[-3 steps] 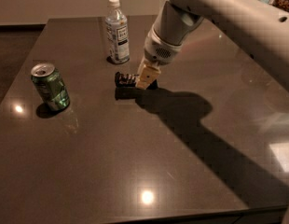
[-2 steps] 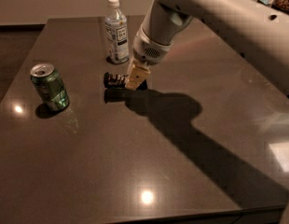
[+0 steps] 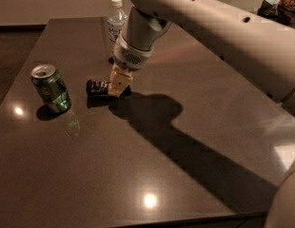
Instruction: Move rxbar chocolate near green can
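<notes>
The bar [image 3: 96,87] sat low and level toward the table's [image 3: 66,175] left edge, near the can [image 3: 51,88] but apart from it. The gripper [image 3: 118,88] pinched the bar's end farthest from the can from above, probably to avoid knocking the can. The bottle [image 3: 117,18] stood by the far edge.

The end effector [image 3: 118,83] is sitting over the right end of the rxbar chocolate [image 3: 96,87], partly hiding that end, and the wrapper's lettering is reading too small to make out. The arm [image 3: 152,27] is blocking much of the water bottle [image 3: 116,14] and running off the right edge. The worktop [image 3: 90,165] is losing its near left corner past the frame.
</notes>
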Motion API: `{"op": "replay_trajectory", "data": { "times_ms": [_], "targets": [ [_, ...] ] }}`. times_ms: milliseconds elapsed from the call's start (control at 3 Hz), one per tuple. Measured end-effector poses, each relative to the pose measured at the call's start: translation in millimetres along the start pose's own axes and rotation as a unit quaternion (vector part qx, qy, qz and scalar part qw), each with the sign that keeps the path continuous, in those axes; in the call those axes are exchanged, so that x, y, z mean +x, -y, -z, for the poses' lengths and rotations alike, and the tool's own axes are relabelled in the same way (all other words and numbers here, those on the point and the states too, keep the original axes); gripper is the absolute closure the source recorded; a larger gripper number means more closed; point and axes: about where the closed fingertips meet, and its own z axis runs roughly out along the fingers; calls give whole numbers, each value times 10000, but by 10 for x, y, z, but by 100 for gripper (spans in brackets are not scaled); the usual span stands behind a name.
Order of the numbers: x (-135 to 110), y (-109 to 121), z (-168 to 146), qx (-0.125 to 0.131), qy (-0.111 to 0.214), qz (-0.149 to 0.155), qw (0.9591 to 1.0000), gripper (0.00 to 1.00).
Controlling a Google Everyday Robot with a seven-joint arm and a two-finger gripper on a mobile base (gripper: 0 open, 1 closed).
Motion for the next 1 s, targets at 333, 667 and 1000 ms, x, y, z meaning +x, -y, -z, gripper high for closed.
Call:
{"op": "replay_trajectory", "data": {
  "times_ms": [333,667,1000],
  "targets": [
    [-155,-30,-116,-74,16,71,9999,89],
    [-318,-105,-251,-245,6,188,9995,68],
    [-327,-114,-271,-262,1,199,9995,37]
  ]
}}
